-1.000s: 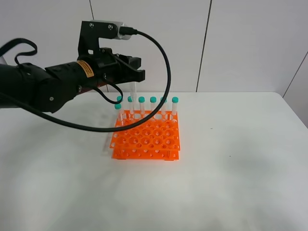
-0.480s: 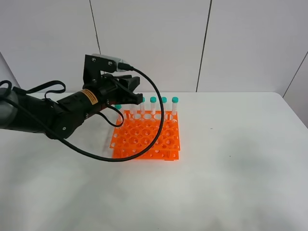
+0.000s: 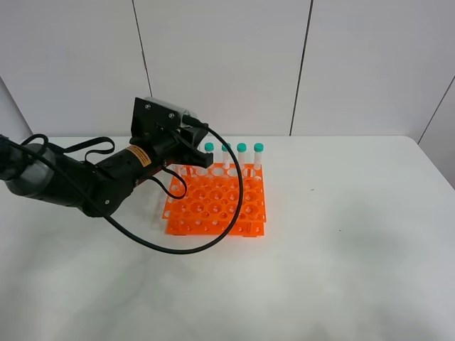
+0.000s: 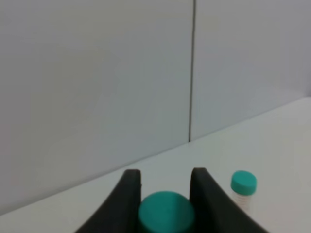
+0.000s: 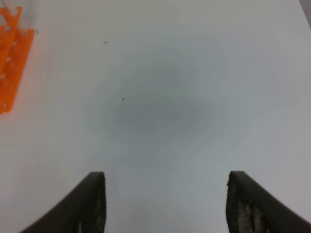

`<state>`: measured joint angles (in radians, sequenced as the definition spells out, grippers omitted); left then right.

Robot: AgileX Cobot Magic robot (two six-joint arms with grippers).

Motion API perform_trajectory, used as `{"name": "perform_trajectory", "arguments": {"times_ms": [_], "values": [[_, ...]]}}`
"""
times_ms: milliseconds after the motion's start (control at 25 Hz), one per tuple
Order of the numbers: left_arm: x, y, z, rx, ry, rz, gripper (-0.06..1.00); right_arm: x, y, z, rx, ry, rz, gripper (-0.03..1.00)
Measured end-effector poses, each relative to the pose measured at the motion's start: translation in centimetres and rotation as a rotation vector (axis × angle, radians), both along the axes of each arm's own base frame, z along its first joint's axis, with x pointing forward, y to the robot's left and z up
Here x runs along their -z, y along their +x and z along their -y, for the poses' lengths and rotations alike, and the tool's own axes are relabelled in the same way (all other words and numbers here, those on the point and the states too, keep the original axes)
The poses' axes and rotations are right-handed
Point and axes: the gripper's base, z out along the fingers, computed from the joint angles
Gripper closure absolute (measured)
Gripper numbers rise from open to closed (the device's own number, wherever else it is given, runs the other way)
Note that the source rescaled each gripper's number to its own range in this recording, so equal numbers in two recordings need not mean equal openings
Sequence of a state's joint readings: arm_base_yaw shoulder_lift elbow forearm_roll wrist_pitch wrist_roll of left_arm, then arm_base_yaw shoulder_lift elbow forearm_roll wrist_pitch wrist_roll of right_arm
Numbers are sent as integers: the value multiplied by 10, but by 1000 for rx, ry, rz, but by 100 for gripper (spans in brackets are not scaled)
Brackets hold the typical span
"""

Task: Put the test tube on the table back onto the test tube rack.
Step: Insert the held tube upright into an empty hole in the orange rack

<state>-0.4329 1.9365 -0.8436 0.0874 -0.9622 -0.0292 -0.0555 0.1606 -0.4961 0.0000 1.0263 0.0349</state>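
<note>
The orange test tube rack point(image 3: 217, 206) stands on the white table point(image 3: 341, 249). My left gripper point(image 3: 193, 150) hangs low over the rack's back left corner. In the left wrist view the left gripper point(image 4: 165, 173) is shut on the teal cap of a test tube point(image 4: 166, 213); the tube's body is hidden. Several other capped tubes point(image 3: 242, 155) stand upright along the rack's back row, and one of them point(image 4: 242, 187) shows past the left fingers. My right gripper point(image 5: 167, 206) is open above bare table, holding nothing.
A black cable point(image 3: 234, 192) loops from the left wrist across the rack's top. The rack's edge point(image 5: 9, 63) shows at the far side of the right wrist view. A grey panelled wall point(image 3: 298, 64) stands behind the table.
My left arm has dropped down and drawn back toward the rack's back left corner, carrying the tube. The tube's clear body, visible below the fingers earlier, is now hidden behind the gripper.
</note>
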Motion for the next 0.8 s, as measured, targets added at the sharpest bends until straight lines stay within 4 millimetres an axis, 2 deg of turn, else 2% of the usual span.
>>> {"name": "perform_trajectory", "arguments": {"times_ms": [160,400,640,800], "values": [[4,4,-6,-29,-23,22,94,0,0,0,0,0,0,23],[14,12,-3,-34,-42,10,94,0,0,0,0,0,0,23],[16,15,-2,-36,-44,12,94,0,0,0,0,0,0,23],[18,18,-9,-53,-35,1,94,0,0,0,0,0,0,23]]}}
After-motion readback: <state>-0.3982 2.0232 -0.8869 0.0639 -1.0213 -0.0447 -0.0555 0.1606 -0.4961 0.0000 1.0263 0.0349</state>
